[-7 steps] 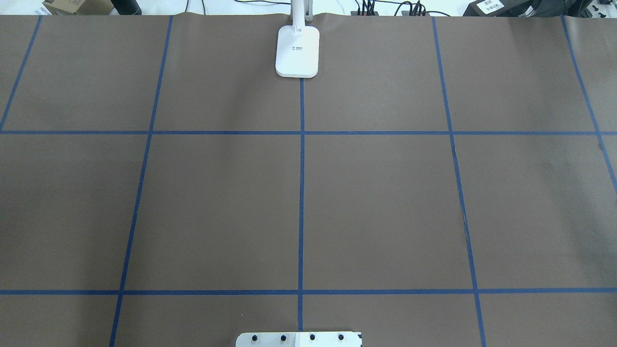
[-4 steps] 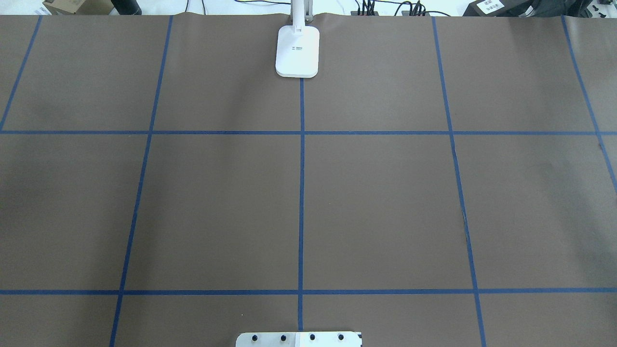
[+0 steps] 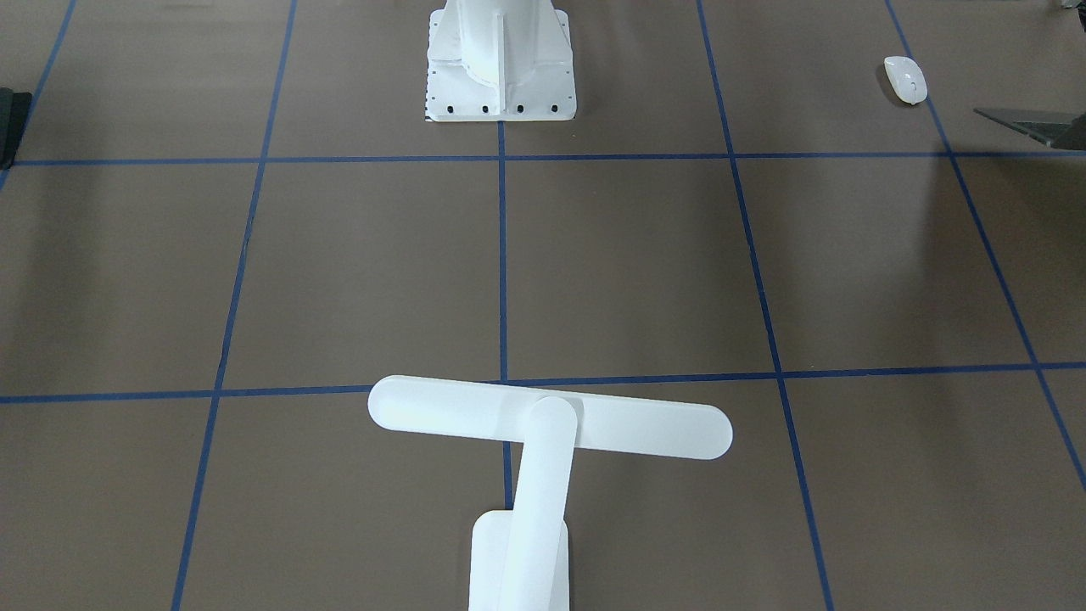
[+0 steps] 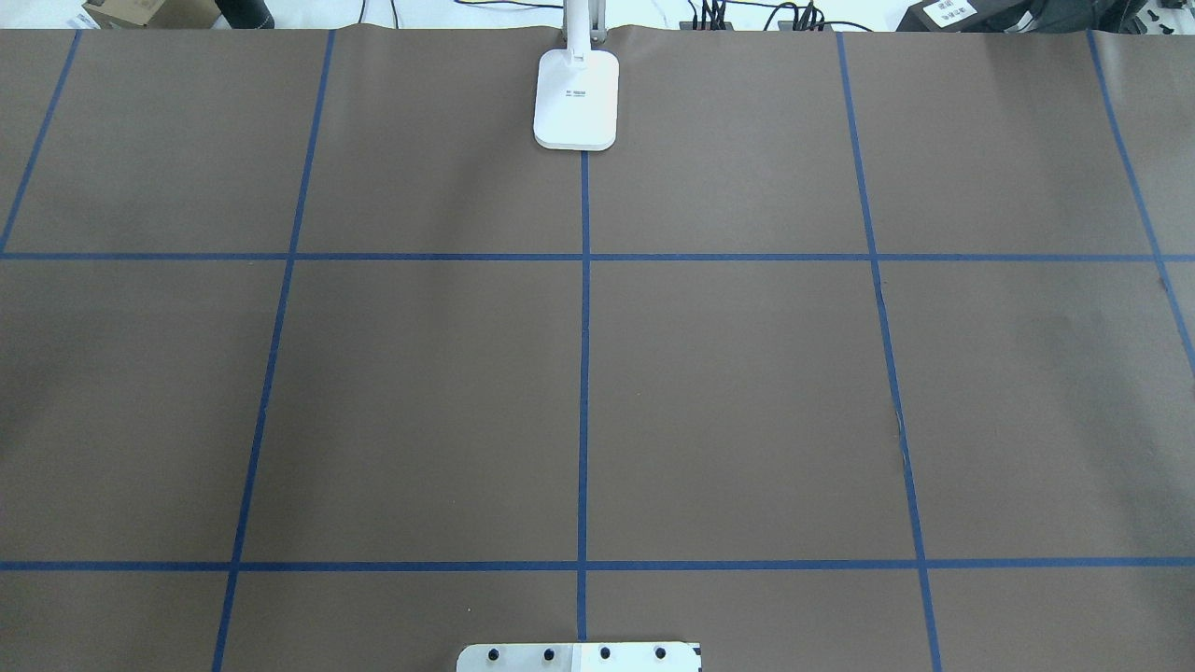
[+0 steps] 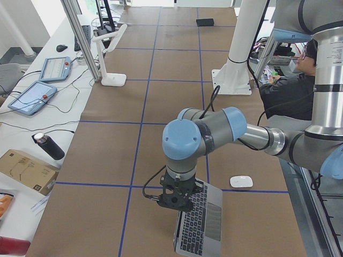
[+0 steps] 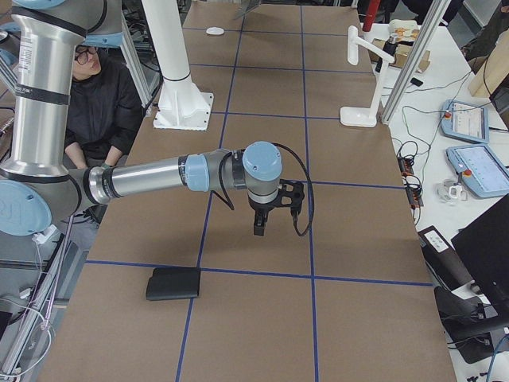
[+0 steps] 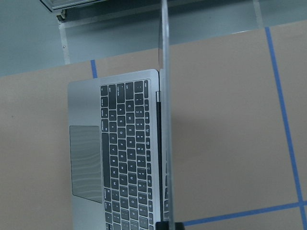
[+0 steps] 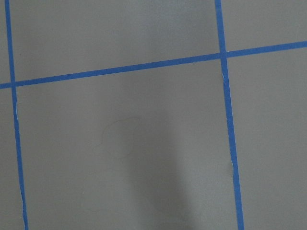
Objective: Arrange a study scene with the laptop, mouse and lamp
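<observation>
The grey laptop (image 7: pixel 120 153) hangs open from my left gripper over the table's left end, its lid standing up and seen edge-on in the left wrist view. It also shows in the exterior left view (image 5: pixel 202 222) and at the front-facing view's right edge (image 3: pixel 1039 126). My left gripper (image 5: pixel 177 201) is closed on the lid's top edge. The white mouse (image 5: pixel 241 181) (image 3: pixel 905 79) lies beside the laptop. The white lamp (image 3: pixel 550 417) stands at the far middle edge, its base (image 4: pixel 576 98) on the centre line. My right gripper (image 6: pixel 260 223) points down above bare table; it is open.
A white bolted pedestal (image 3: pixel 501 59) stands at the robot's side of the table. A flat black mat (image 6: pixel 174 283) lies at the table's right end. An operator (image 5: pixel 289 91) sits beside the pedestal. Tablets and cables (image 6: pixel 469 143) lie past the far edge.
</observation>
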Robot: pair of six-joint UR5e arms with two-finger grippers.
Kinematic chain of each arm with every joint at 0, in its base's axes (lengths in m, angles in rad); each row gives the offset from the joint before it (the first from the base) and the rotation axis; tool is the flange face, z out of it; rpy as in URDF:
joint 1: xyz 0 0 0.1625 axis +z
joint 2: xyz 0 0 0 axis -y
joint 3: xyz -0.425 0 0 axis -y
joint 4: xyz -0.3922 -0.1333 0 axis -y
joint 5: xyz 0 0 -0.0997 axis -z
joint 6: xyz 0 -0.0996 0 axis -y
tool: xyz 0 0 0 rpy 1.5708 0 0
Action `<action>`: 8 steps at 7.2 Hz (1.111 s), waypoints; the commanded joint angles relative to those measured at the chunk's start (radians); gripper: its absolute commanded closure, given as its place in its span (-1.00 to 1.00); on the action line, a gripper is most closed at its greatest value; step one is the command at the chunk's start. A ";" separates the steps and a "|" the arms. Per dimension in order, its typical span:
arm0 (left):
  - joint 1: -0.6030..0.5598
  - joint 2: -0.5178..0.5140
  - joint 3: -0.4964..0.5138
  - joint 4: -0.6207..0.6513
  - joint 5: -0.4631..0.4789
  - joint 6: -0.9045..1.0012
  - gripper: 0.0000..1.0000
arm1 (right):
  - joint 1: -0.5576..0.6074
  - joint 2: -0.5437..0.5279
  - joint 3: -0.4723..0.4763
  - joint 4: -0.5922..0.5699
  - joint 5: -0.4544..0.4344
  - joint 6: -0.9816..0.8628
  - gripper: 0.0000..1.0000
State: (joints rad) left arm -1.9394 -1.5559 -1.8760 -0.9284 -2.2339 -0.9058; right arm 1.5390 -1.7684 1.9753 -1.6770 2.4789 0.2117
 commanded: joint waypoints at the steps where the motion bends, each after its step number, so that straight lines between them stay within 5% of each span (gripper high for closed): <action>1: 0.119 -0.123 0.004 0.049 -0.080 -0.132 1.00 | 0.013 -0.006 0.016 0.000 0.000 0.002 -0.98; 8: 0.519 -0.527 0.006 0.198 -0.203 -0.667 1.00 | 0.018 0.014 0.000 -0.003 -0.008 0.003 -0.98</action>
State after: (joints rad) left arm -1.4739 -2.0211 -1.8738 -0.7363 -2.3933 -1.4648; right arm 1.5569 -1.7549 1.9784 -1.6795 2.4709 0.2147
